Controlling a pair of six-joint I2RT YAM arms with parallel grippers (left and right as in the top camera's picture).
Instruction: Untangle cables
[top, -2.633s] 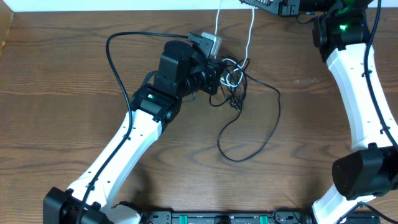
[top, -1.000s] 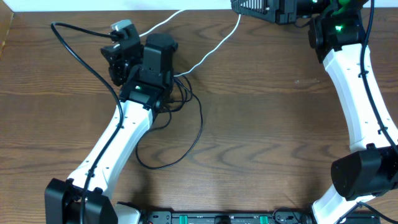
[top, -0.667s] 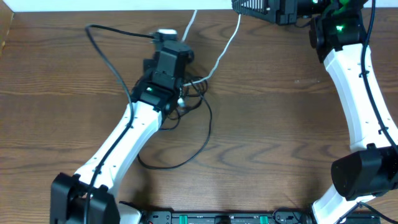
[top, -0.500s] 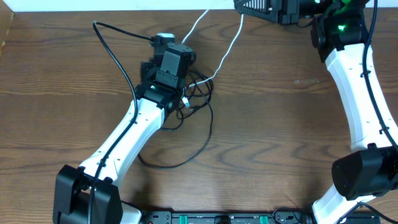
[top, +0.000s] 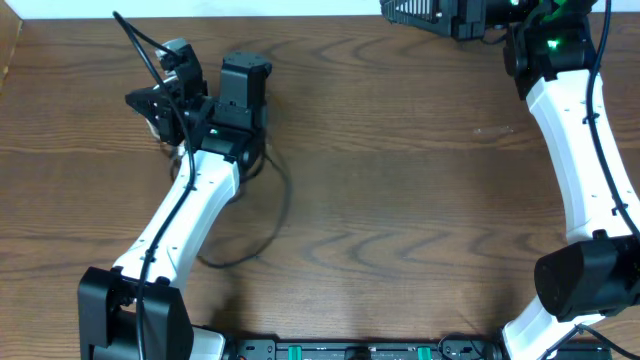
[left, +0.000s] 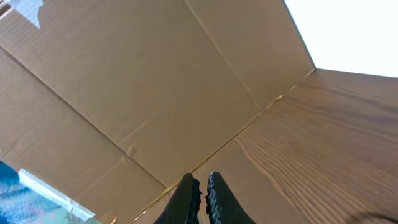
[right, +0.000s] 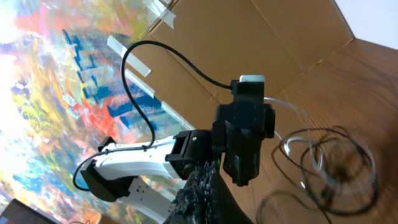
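My left gripper (top: 148, 100) is at the table's far left, fingers pressed together. In the left wrist view its fingertips (left: 202, 186) point at a cardboard wall and no cord shows between them. A thin black cable (top: 272, 215) trails from under the left wrist in a loop towards the front. The right wrist view shows a tangle of black and white cables (right: 326, 165) hanging in the air beside the left arm. My right gripper (top: 415, 10) is at the far edge, top right. Its fingers (right: 202, 190) are together with nothing between them.
A cardboard wall (left: 155, 93) stands along the table's left side. The left arm's thick black cable (top: 135, 35) arcs up at the far left. The right arm (top: 570, 130) runs down the right side.
My left arm has swung left from the middle to the far left, dragging the black cable loop with it. The white cable no longer shows overhead. The right arm has not moved.
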